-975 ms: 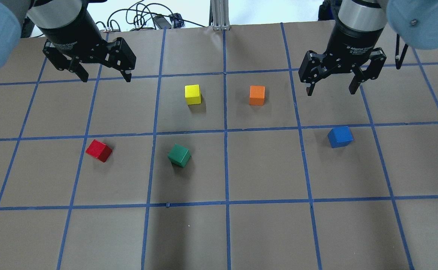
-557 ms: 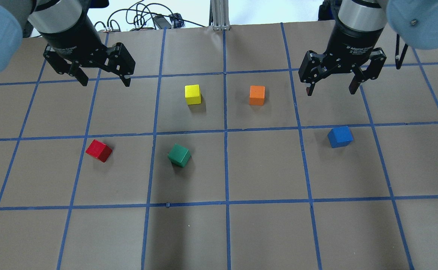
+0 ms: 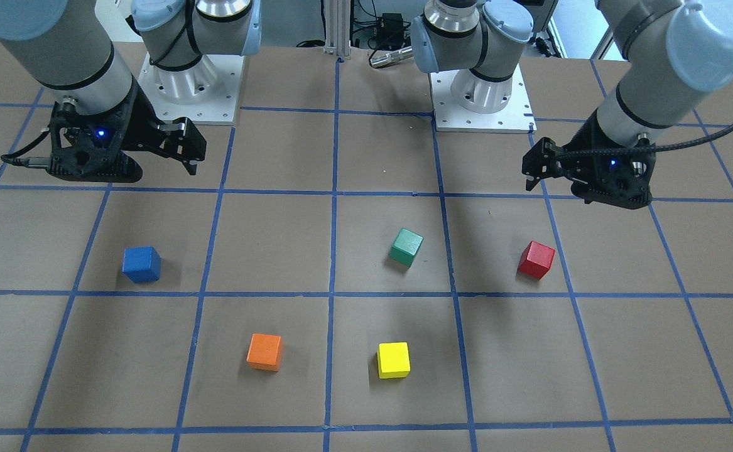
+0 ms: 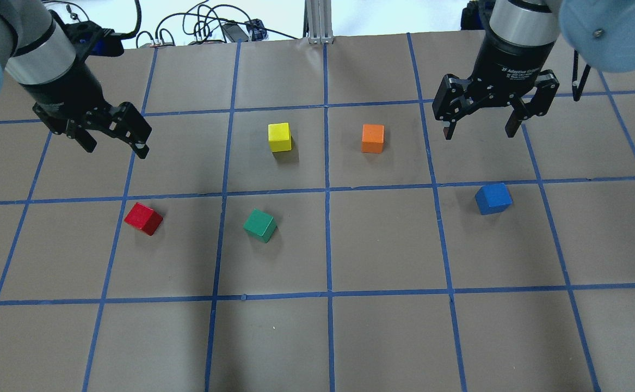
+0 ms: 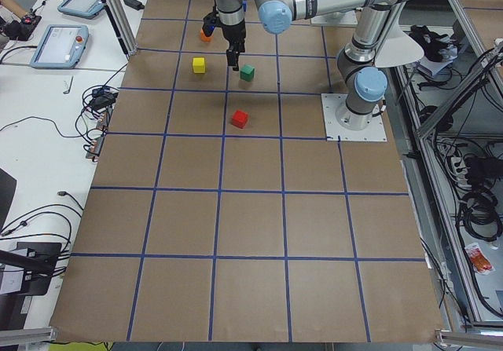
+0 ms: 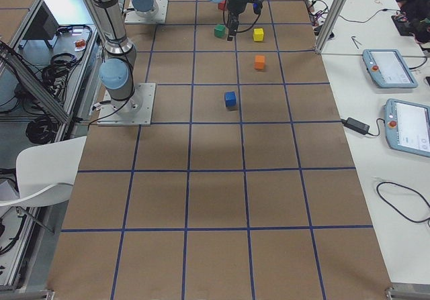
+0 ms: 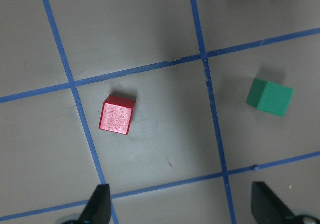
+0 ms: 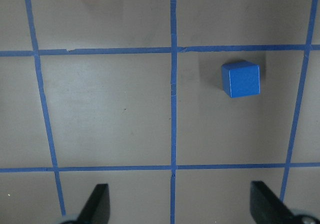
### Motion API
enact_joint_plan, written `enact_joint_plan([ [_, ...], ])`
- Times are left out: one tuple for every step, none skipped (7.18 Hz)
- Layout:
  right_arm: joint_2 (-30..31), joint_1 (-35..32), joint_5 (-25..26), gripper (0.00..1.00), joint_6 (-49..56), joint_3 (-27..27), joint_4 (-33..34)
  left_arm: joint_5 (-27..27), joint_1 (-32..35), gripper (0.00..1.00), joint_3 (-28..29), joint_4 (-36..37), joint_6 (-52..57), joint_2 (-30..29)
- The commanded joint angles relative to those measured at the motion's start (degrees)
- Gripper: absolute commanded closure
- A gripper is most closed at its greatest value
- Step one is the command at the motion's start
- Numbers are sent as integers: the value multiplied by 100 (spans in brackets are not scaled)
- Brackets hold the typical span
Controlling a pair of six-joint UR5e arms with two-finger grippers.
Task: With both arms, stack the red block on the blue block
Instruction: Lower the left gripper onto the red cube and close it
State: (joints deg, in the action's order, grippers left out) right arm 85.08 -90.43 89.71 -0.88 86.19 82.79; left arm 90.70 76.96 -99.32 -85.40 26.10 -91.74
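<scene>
The left gripper [image 4: 116,151], jaws apart, now hangs closer to the small matte red cube [image 4: 143,218] left of the small green cube [image 4: 259,225] and should square to its skewed faces before descending; the right gripper [image 4: 478,134], jaws apart too, hovers near the small blue cube [image 4: 493,198], well right of the green cube.

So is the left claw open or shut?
Open: left claw is spread wide with nothing in it; red block lies free.

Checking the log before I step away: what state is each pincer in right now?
Left pincer: open, holding nothing.
Right pincer: open, holding nothing.
</scene>
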Motion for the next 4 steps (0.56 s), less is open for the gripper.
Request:
enact_joint_plan([
  [0,-1,2,0,0,72,53,9,-329,0,-1250,1457,630,-37],
  [0,-1,2,0,0,99,131,1,-531,0,-1944,2509,920,-133],
  [9,-1,2,0,0,186,141,-69,-698,0,-2420,3364,1602,-273],
  [18,7,2,0,0,257,167,-70,-708,0,-2643,3816,1695,-474],
])
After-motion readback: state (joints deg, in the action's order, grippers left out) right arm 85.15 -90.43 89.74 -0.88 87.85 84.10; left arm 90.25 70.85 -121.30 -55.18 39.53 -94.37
